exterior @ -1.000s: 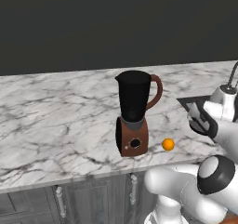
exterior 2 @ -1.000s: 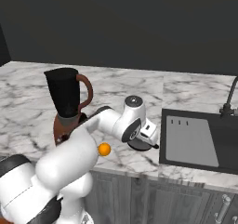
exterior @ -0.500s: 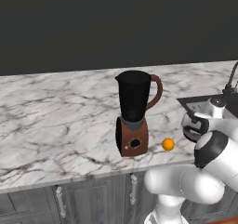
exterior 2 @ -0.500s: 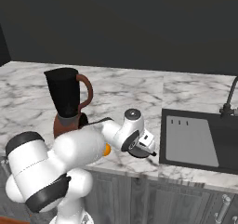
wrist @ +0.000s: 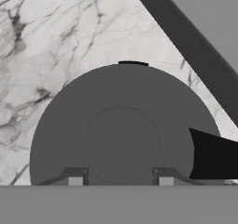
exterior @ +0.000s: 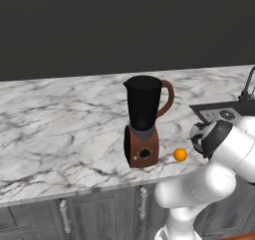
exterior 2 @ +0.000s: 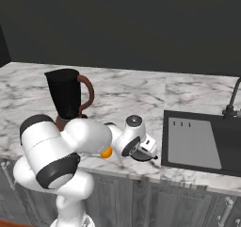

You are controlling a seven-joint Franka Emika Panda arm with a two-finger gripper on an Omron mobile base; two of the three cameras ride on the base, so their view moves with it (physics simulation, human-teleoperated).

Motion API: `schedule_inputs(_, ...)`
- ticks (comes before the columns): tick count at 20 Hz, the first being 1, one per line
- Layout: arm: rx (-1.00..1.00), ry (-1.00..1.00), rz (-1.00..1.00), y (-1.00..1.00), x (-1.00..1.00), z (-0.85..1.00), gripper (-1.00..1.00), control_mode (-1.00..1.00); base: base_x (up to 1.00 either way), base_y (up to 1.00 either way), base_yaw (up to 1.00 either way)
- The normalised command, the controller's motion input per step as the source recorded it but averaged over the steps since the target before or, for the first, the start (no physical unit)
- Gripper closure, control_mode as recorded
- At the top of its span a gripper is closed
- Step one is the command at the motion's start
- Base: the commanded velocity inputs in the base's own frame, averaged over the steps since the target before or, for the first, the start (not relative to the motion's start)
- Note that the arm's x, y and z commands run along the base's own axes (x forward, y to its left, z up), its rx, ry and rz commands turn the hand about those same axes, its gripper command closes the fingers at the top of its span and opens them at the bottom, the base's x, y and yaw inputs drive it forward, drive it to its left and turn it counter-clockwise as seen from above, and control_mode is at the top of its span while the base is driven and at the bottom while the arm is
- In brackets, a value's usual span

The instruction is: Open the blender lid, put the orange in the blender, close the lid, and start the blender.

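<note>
counter (exterior: 60, 119): veined marble, smooth | blender lid (wrist: 121, 125): matt grey | orange (exterior: 180, 155): smooth

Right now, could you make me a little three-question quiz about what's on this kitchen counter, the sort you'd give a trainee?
1. True or false: the blender has its jar open at the top, with no cap on it.
2. Where does the orange lie?
A. inside the jar
B. on the marble counter, beside the blender's base
C. in the sink
3. In the hand view, the round dark grey disc that the gripper is closed around is the blender ____.

Key:
1. True
2. B
3. lid; it sits over the counter near the sink's edge.
</note>
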Motion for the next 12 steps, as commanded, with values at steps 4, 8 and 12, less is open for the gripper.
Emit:
schedule_inputs(4, 0.0, 0.03, 0.0, 0.03, 0.12, -0.29, -1.0, -1.0, 0.0, 0.0, 0.0)
schedule_inputs(8, 0.0, 0.0, 0.0, 0.04, 0.0, -0.09, -1.0, -1.0, 0.0, 0.0, 0.0)
schedule_inputs(12, 0.0, 0.0, 0.0, 0.11, 0.0, 0.07, -1.0, -1.0, 0.0, 0.0, 0.0)
